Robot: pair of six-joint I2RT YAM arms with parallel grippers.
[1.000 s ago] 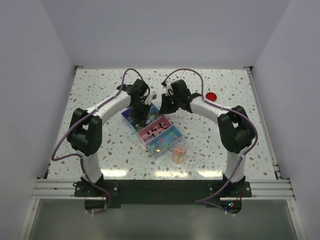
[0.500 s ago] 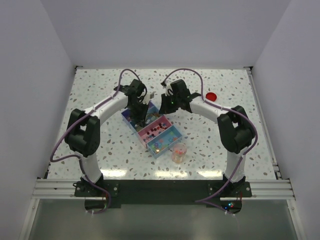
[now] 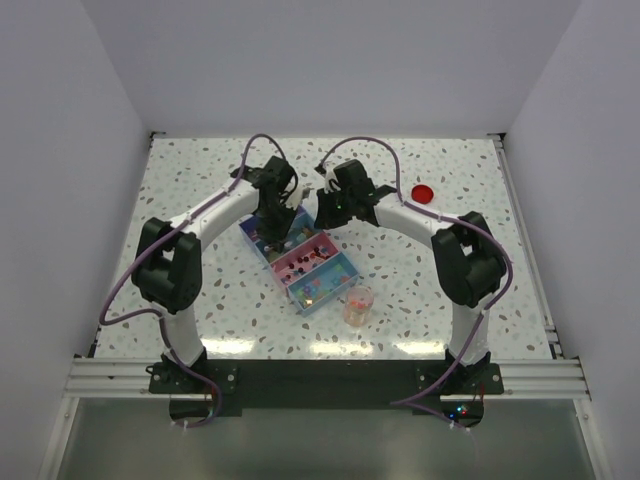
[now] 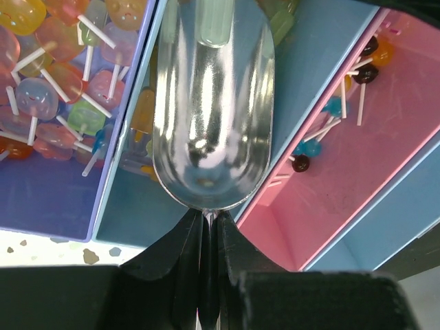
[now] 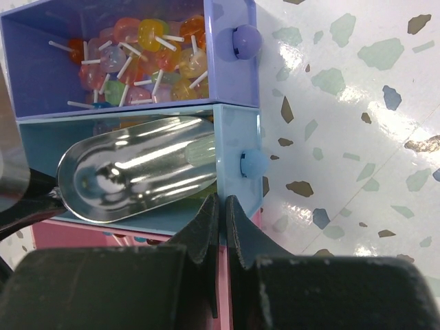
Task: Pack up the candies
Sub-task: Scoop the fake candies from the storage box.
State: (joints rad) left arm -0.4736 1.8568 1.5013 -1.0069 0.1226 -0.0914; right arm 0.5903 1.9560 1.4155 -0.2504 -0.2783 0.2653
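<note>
The candies (image 5: 137,58), heaped in the purple tray (image 5: 227,69), look small, light, hard and glossy. Their thin sticks would likely tangle, so scooping should suit them better than pinching. The left hand (image 4: 208,234) is clamped on the handle of a scoop (image 4: 213,103), whose bowl reaches low over the neighbouring blue tray (image 5: 237,137). The right hand (image 5: 220,220), pinched closed, holds that tray's end wall.
</note>
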